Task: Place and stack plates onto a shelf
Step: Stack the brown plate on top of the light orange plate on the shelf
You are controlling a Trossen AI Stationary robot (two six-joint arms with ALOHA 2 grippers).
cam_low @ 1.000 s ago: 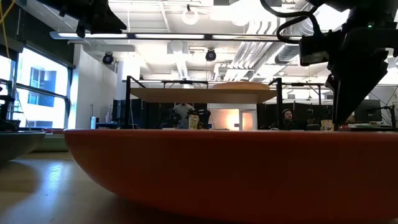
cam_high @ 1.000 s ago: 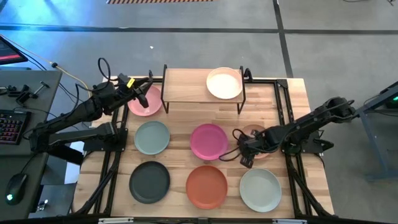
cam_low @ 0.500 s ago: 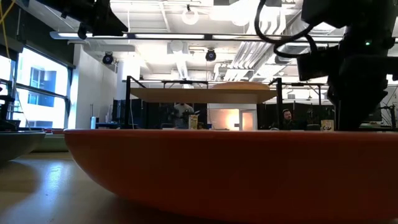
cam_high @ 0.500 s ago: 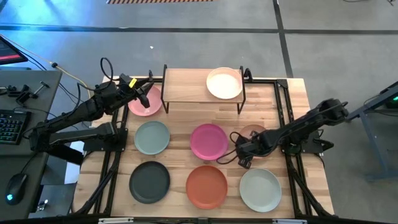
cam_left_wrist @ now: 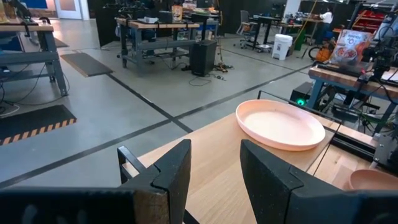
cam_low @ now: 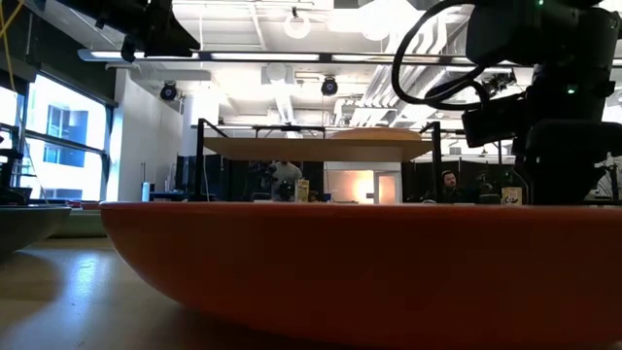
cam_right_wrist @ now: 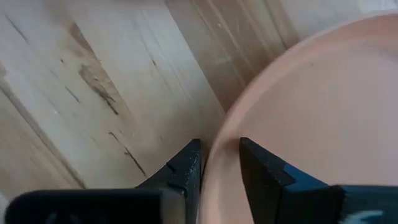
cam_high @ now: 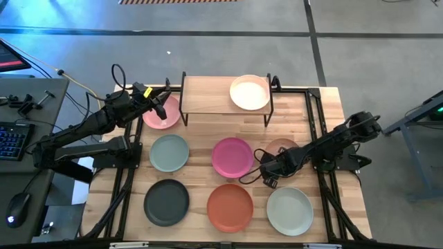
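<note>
Seven plates lie flat on the table: pink (cam_high: 163,117), sage (cam_high: 169,152), magenta (cam_high: 232,157), peach-tan (cam_high: 284,146), charcoal (cam_high: 166,202), terracotta (cam_high: 230,207) and mint-white (cam_high: 290,211). A cream plate (cam_high: 250,92) rests on the right half of the shelf (cam_high: 208,95). My right gripper (cam_right_wrist: 219,168) points down at the peach-tan plate's near-left rim, open, with one finger on each side of it. My left gripper (cam_left_wrist: 214,165) hovers open over the pink plate, facing the shelf, with nothing between its fingers. My right gripper comes from above, pointing down, astride the peach-tan plate's near-left rim (cam_right_wrist: 219,146). One finger (cam_right_wrist: 186,171) stands outside over the wood and one finger (cam_right_wrist: 261,177) inside over the plate. The plate lies flat on the table. I cannot tell whether the fingers touch the rim.
The shelf's left half (cam_high: 204,93) is bare wood. Black frame rails (cam_high: 315,104) run along the table's sides. In the low view the terracotta plate (cam_low: 340,277) fills the foreground and hides my right gripper's fingertips.
My right gripper has sunk toward the table and shifted a little toward the near-left, down onto the peach-tan plate's rim. The plates have stayed where they were.
</note>
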